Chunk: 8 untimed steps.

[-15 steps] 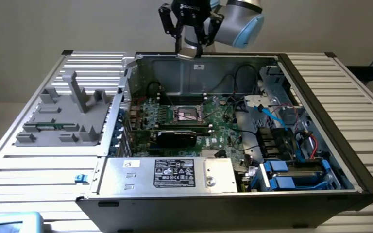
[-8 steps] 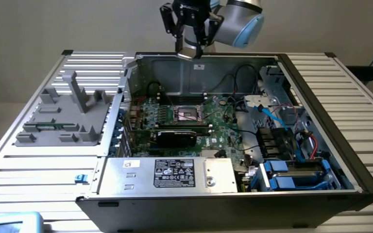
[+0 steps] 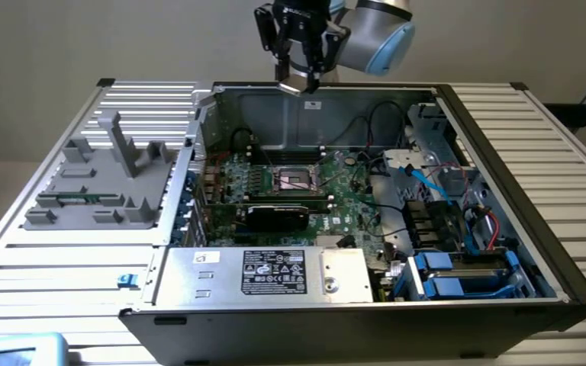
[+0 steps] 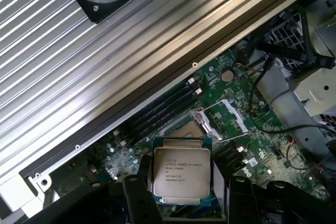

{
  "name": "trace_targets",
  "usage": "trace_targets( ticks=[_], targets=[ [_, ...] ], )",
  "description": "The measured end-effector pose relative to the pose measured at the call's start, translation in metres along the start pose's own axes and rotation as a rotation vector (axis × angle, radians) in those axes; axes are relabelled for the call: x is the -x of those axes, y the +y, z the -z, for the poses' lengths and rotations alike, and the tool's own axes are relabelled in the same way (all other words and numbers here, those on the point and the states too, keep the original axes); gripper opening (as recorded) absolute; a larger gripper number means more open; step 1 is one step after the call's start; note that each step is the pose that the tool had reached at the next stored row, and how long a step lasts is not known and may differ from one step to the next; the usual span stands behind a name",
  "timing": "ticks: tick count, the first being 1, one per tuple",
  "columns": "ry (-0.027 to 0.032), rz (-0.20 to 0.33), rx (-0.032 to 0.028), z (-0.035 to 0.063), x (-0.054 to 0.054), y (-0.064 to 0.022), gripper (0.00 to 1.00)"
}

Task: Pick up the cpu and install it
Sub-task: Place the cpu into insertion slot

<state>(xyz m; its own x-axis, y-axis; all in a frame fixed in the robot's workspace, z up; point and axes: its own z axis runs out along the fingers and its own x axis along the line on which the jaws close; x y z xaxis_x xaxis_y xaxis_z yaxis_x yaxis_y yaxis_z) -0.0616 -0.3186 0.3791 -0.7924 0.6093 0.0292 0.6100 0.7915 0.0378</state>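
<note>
Silver cpu (image 4: 181, 176) is held clamped in the gripper (image 3: 298, 75), high above the computer case (image 3: 323, 107); the carry step is judged underway, with square alignment over the socket (image 3: 295, 178) needed.

Open computer case (image 3: 272, 122), silver labelled power supply (image 3: 262, 274), grey plastic fixture (image 3: 94, 194) on slatted table (image 3: 552, 152)

The cpu (image 4: 181, 174) hangs in the gripper (image 3: 299, 78) above the motherboard (image 3: 349, 194) lying in the case (image 3: 344, 114).
</note>
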Motion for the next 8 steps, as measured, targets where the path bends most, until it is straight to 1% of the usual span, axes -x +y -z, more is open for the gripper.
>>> trace_targets(
  ticks=[8],
  targets=[
    [-0.005, -0.131, 0.0037, -0.0012, 0.0, 0.0, 0.55]
  ],
)
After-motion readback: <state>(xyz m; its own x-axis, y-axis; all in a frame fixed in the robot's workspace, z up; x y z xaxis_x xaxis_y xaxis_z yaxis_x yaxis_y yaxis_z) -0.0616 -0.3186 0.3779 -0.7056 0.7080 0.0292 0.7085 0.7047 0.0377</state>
